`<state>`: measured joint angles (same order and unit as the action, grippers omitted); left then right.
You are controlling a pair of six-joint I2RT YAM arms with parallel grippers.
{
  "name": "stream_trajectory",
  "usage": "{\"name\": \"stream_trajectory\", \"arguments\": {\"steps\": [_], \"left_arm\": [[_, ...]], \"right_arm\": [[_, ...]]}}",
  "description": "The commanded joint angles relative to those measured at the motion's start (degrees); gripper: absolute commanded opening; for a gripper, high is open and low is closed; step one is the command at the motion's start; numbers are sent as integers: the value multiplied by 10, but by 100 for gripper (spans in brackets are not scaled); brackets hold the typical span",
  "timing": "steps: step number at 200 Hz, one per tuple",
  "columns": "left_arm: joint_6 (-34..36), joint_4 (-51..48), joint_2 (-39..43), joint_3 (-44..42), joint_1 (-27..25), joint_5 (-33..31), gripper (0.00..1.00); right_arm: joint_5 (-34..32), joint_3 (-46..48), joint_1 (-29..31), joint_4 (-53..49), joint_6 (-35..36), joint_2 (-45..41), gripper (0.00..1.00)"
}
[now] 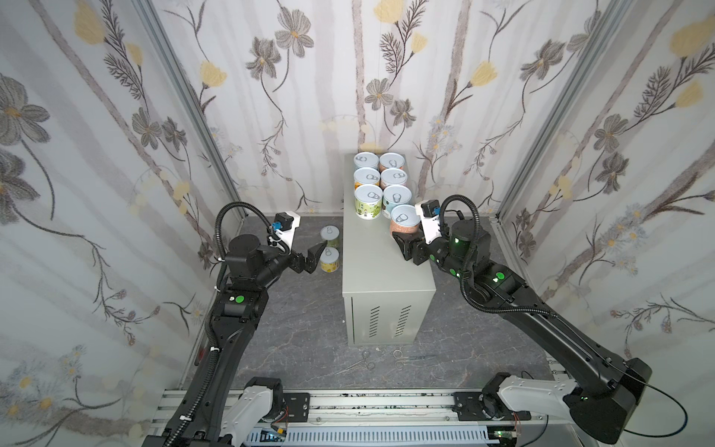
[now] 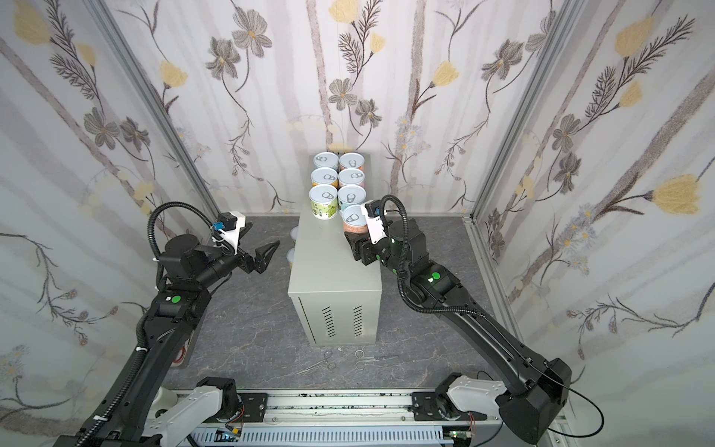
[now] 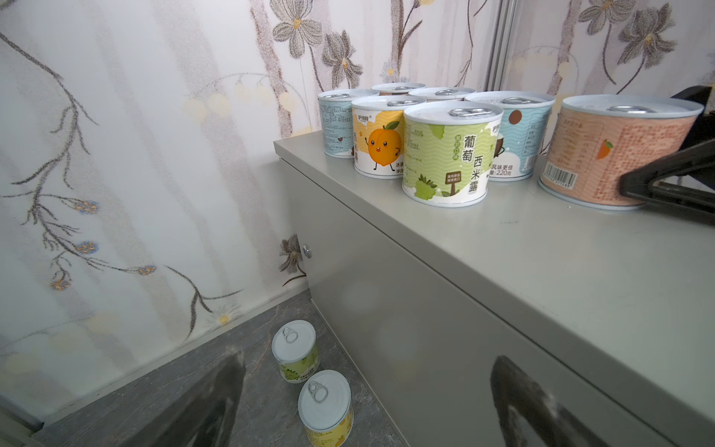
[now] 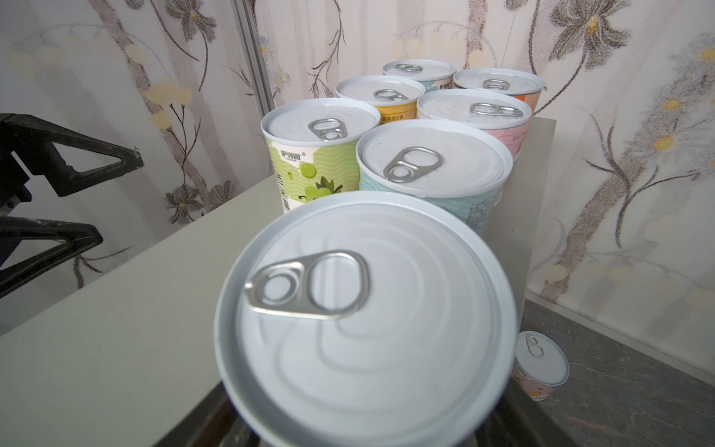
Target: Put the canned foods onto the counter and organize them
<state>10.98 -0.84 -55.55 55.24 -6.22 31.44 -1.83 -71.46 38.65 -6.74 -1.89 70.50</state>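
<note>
Orange-labelled can (image 1: pixel 405 222) sits on the desk (image 1: pixel 383 278) at five o'clock of the six-can block (image 1: pixel 367 177), extending its row; right gripper (image 1: pixel 404 237) straddles it, grip unclear, left gripper (image 1: pixel 319 257) gapes wide by floor cans (image 1: pixel 330 233).

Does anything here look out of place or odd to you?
Yes: two scissor-like metal tools lie on the dark floor in front of the grey cabinet, and they seem unrelated to the cans. Every visible can stands upright; nothing looks spilled.
</note>
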Motion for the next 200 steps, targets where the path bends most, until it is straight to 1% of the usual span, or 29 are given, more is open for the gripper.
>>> {"name": "stream_trajectory", "arguments": {"steps": [1,200], "left_arm": [[7,16,2,-2,1,-2,100],[7,16,6,-7,1,-2,100]], "right_arm": [[7,-3,0,0,6,2,75],[11,-7,0,-10,6,20,76]]}}
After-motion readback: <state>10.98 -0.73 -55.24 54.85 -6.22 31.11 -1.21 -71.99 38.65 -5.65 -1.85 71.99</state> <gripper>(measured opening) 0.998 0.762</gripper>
